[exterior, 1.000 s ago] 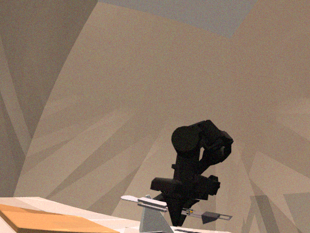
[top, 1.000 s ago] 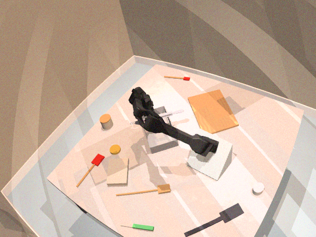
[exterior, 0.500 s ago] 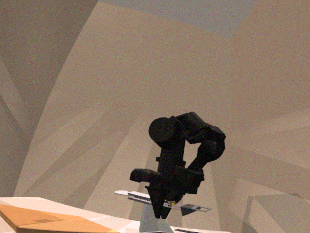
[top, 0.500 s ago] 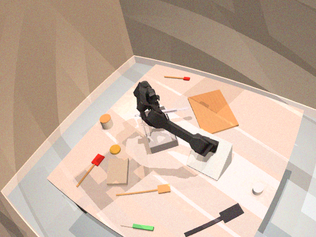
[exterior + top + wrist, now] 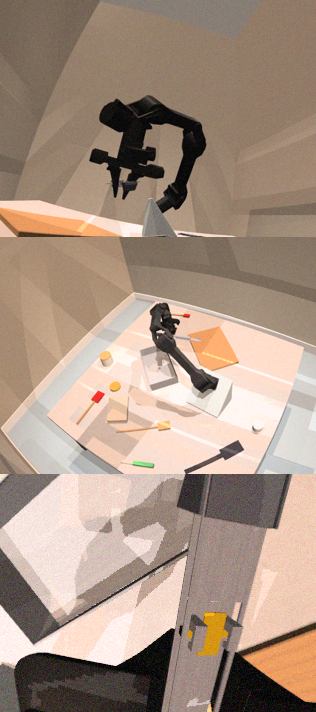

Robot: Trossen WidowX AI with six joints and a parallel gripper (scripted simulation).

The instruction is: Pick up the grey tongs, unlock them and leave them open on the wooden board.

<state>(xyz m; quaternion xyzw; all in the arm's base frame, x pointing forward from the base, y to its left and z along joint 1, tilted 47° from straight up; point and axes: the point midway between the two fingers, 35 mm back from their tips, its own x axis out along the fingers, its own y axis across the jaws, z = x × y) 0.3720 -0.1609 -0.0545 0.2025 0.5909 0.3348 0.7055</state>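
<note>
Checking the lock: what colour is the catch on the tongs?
Yellow-orange catch on the grey tongs; clearest in the wrist view.

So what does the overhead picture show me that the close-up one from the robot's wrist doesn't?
Only the overhead view shows the whole arm, the gripper lifted above the table, and scattered items: a red spatula, a black spatula, a white cup. Only the wrist view shows the yellow lock piece on the tongs. Both show the grey tongs gripped, the roasting tin and the wooden board.
</note>
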